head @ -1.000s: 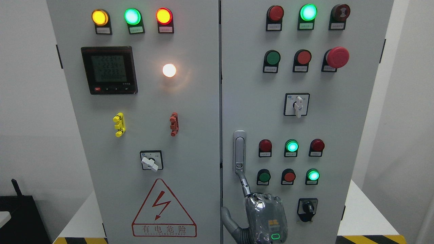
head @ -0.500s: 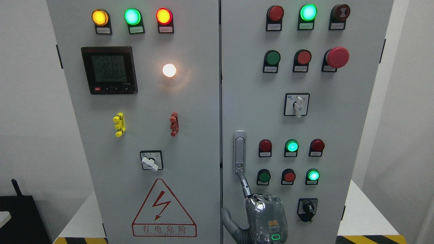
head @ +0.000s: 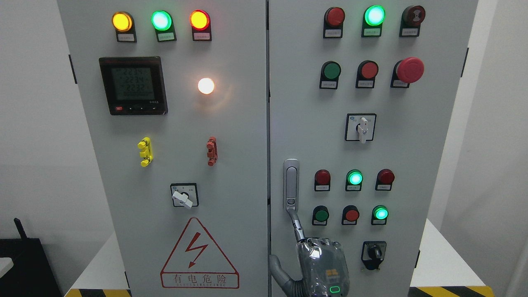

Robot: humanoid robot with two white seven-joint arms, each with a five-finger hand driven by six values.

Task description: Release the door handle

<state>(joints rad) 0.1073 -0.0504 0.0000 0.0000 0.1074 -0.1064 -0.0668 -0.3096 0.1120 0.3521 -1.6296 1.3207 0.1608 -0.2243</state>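
Reaching up from the bottom edge, right of the middle: the right hand (head: 322, 264), back turned to the camera under a clear cover, with a small green light low on it. Not closed on anything; one finger (head: 298, 227) stretched up and slightly to the left, its tip touching the lower end of the door handle (head: 291, 183), the thumb (head: 275, 265) spread out to the left and apart from the handle. Other fingers hidden behind the back of the hand. Directly above the hand, then, the handle: mounted upright on the right door (head: 412, 165) of the grey cabinet, just beside the seam (head: 268, 123) between the two doors. Narrow room on the left side, with the seam and the edge of the left door (head: 239, 185) close by. On the right side, near the handle, a dark red button (head: 322, 177) and below it a green button (head: 320, 215), the finger passing between handle end and green button. Bare grey panel above the handle. Long, slim and silver-grey in look, with a rounded top, a raised middle bar and a small round lock at the bottom end, lying flat against the door.
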